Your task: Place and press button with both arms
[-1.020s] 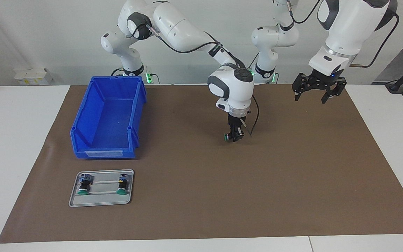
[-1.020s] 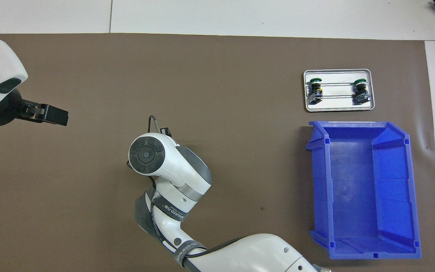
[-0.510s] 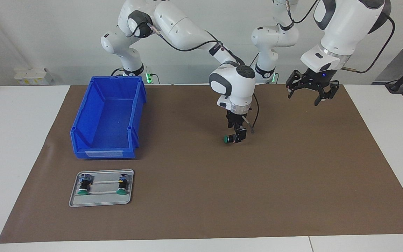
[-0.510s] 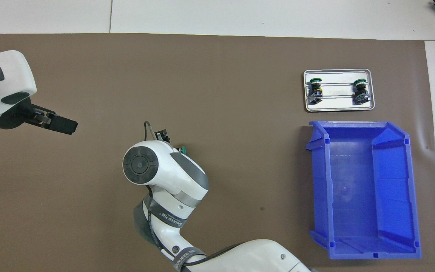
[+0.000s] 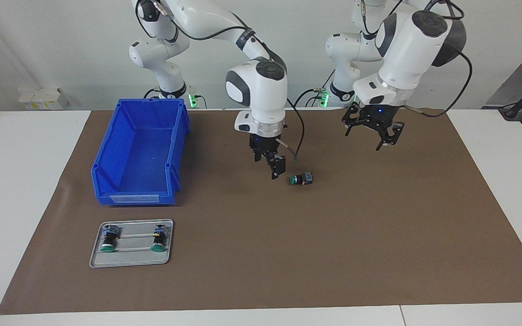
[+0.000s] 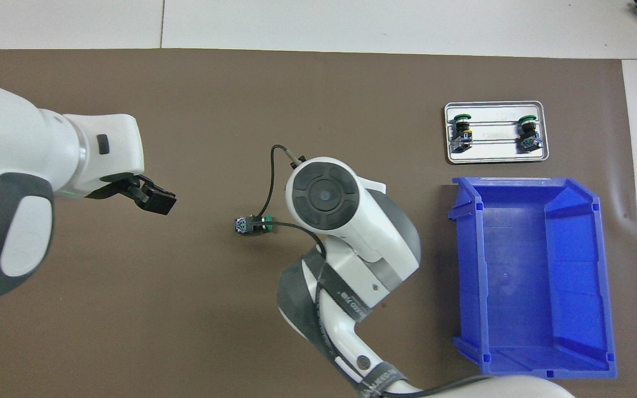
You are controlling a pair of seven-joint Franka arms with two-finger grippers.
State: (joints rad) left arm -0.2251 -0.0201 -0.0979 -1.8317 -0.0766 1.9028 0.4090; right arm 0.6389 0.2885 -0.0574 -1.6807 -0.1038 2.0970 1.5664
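A green-capped button (image 5: 301, 179) lies on its side on the brown mat (image 5: 379, 235), free of both grippers, and shows as button (image 6: 252, 225) in the overhead view. My right gripper (image 5: 270, 164) hangs open well above the mat, beside the button toward the blue bin. From overhead its own wrist (image 6: 324, 193) hides it. Over the mat toward the left arm's end, my left gripper (image 5: 364, 138) is raised and open, holding nothing; it appears as left gripper (image 6: 153, 200) in the overhead view.
A blue bin (image 5: 134, 198) stands at the right arm's end of the mat, seen as bin (image 6: 465, 265) from overhead. Farther from the robots than the bin, a metal tray (image 5: 129, 262) carries two more green-capped buttons (image 5: 107, 240) (image 5: 157, 239).
My right gripper opened, left the button lying on the mat, then rose and drew away toward the bin. The left arm swung in toward the middle of the mat.
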